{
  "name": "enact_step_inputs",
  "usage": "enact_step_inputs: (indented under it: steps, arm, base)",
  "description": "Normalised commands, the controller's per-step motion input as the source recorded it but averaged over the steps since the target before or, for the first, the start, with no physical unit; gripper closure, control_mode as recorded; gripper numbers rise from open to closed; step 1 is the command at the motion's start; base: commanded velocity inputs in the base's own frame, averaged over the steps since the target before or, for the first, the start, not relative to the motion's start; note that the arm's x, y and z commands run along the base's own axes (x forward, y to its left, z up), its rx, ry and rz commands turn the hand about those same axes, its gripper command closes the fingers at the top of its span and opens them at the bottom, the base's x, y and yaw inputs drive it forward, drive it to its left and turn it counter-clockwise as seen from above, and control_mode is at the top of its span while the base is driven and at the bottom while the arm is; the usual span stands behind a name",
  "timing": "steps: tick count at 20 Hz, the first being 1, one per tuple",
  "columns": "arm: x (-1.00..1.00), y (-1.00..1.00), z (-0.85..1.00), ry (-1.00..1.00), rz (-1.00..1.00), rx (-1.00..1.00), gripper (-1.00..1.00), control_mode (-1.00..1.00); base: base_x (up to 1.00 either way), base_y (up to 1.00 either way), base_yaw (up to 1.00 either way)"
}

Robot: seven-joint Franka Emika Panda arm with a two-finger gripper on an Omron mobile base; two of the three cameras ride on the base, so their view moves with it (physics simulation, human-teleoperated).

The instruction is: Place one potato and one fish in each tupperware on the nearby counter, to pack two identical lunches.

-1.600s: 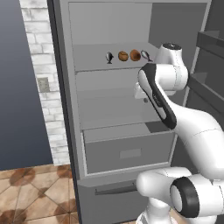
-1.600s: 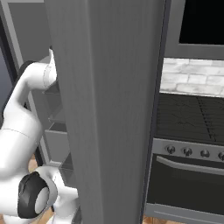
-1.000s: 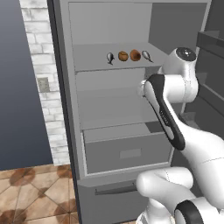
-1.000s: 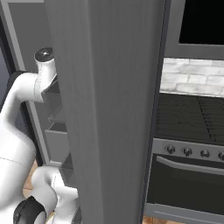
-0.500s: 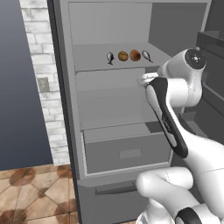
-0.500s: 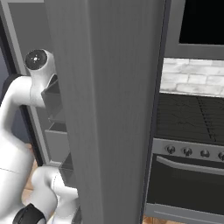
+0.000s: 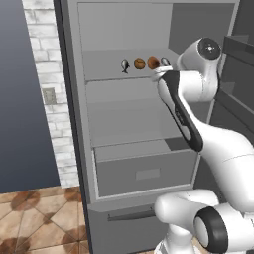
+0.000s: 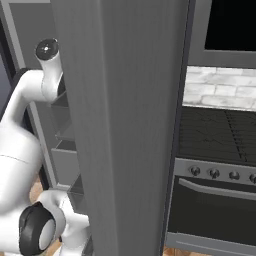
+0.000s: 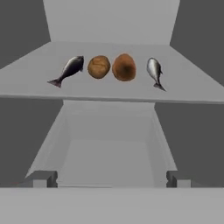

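Four items, two fish and two potatoes, all lie untouched on the fridge shelf, so by my reading nothing has been packed yet. At the bottom of the hand view the gripper (image 9: 111, 179) shows its two tips set far apart near the lower left and lower right, wide and empty, aimed at the shelf above centre frame. Along that shelf, left to right in the hand view, lie a dark fish (image 9: 68, 70), a potato (image 9: 99, 66), a second, redder potato (image 9: 124, 67) just beside it, and a silver fish (image 9: 154, 72) a little apart at the right. In the left base view the same row sits at upper centre, with the arm (image 7: 181, 111) reaching up from the lower right toward it and the hand hiding part of the far fish. The fridge door (image 8: 125, 125) stands across the middle of the right base view, with a stove (image 8: 215, 135) at right. Everything is left: picking one potato and one fish for each tupperware, and carrying them to the counter.
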Motion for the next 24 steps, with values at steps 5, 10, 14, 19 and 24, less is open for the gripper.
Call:
enact_step_inputs:
  steps: [5, 10, 14, 19, 24]
  arm:
    - [0.39, 0.0, 0.0, -0.01, -0.09, 0.0, -1.0, -1.0]
    - [0.4, -0.12, -0.01, -0.04, 0.0, 0.01, -1.0, -1.0]
    - [0.49, -0.27, 0.0, 0.0, 0.0, 0.06, -1.0, -1.0]
    - [0.54, -0.1, 0.0, 0.0, 0.0, 0.06, -1.0, -1.0]
    - [0.58, 0.0, 0.0, 0.0, 0.0, 0.02, -1.0, -1.0]
  base:
    - [0.0, 0.0, 0.0]
    - [0.0, 0.0, 0.0]
    - [0.0, 0.0, 0.0]
    - [0.0, 0.0, 0.0]
    - [0.0, 0.0, 0.0]
